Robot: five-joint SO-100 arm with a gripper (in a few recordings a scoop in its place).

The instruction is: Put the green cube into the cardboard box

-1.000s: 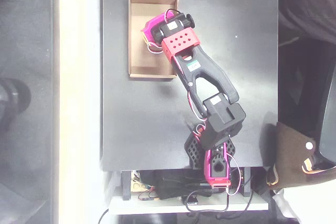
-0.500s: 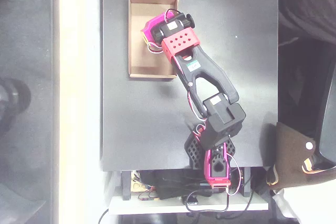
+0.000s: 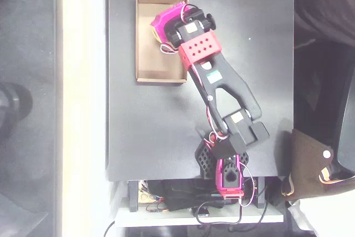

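1. The cardboard box (image 3: 145, 54) lies near the top-left corner of the black table (image 3: 155, 131) in the overhead view, its long side parallel to the table's left edge. A narrow strip of bare table separates the box from the left and top edges.
2. The arm (image 3: 222, 84) extends from its base at the table's bottom edge diagonally up and left. Its magenta gripper overhangs the box's right wall in the upper half of the box.
3. The gripper (image 3: 157, 26) sits over the box interior, near the right wall. The lower half of the box floor is bare and unobstructed.
4. Open table surface lies to the right of the arm and below the box; both areas are free of objects.
5. The table surface is matt black. A bright pale strip of floor runs along its left side, with darker grey flooring beyond. Dark items and a brown object stand off the table's right edge. Cables and electronics sit on a ledge below the bottom edge.
6. A small yellowish patch shows at the gripper's left tip, over the box interior. This may be the green cube (image 3: 153, 25), but it is too small and too covered by the wrist to confirm.
7. The jaws cannot be made out clearly over the box. Whether they are spread, pressed together or pinching the cube cannot be determined.
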